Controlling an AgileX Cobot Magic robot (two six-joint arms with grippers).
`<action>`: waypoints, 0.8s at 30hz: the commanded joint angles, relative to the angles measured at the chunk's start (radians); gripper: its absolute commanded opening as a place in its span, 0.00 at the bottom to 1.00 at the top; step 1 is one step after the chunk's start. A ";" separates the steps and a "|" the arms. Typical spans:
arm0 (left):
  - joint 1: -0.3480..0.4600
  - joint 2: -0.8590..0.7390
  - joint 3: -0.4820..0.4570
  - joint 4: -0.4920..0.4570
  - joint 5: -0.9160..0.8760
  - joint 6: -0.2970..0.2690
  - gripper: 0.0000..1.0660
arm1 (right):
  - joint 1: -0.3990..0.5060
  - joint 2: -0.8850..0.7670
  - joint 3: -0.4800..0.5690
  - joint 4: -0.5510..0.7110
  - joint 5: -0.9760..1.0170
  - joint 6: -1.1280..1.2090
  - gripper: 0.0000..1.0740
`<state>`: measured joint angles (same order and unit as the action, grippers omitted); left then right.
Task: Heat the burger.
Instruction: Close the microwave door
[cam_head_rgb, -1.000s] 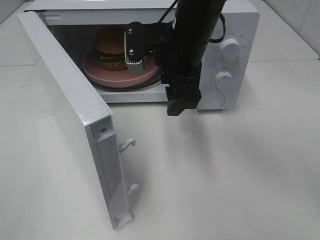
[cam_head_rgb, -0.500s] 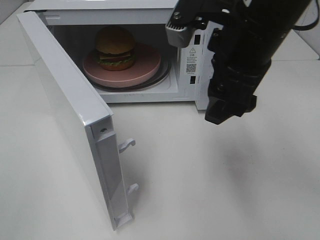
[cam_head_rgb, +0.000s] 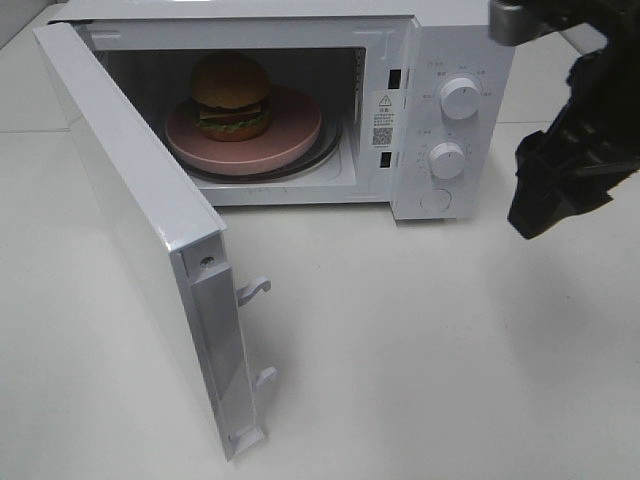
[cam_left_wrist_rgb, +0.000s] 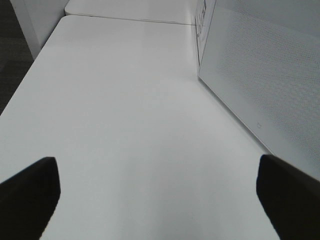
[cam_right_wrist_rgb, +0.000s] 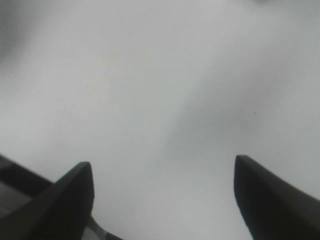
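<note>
Right claw (cam_right_wrist_rgb: 162, 172) hangs spread and empty, off to the right of the microwave (cam_head_rgb: 400, 40); the burger (cam_head_rgb: 230, 95) sits inside.
The burger rests on the pink plate (cam_head_rgb: 295, 135) in the cavity, so loading looks done. The door (cam_head_rgb: 130, 210) stands wide, likely why the left claw (cam_left_wrist_rgb: 157, 172), also spread and empty, hovers beside what looks like it.

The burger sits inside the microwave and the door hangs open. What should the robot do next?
Probably swing the door shut: the burger rests on the pink plate inside the microwave, the right pincer is open and empty, and heating likely needs it closed.
</note>
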<state>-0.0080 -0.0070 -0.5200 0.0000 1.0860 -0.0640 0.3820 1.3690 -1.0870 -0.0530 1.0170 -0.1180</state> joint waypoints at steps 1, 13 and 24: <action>-0.004 -0.003 0.004 -0.011 -0.015 0.000 0.96 | -0.148 -0.014 0.035 -0.017 -0.068 0.150 0.71; -0.004 -0.003 0.004 -0.011 -0.015 0.000 0.96 | -0.407 -0.053 0.139 -0.026 -0.126 0.200 0.71; -0.004 -0.003 0.004 -0.011 -0.015 0.000 0.96 | -0.407 -0.423 0.303 -0.041 -0.077 0.200 0.71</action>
<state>-0.0080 -0.0070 -0.5200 0.0000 1.0860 -0.0640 -0.0180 0.9600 -0.7920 -0.0880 0.9270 0.0770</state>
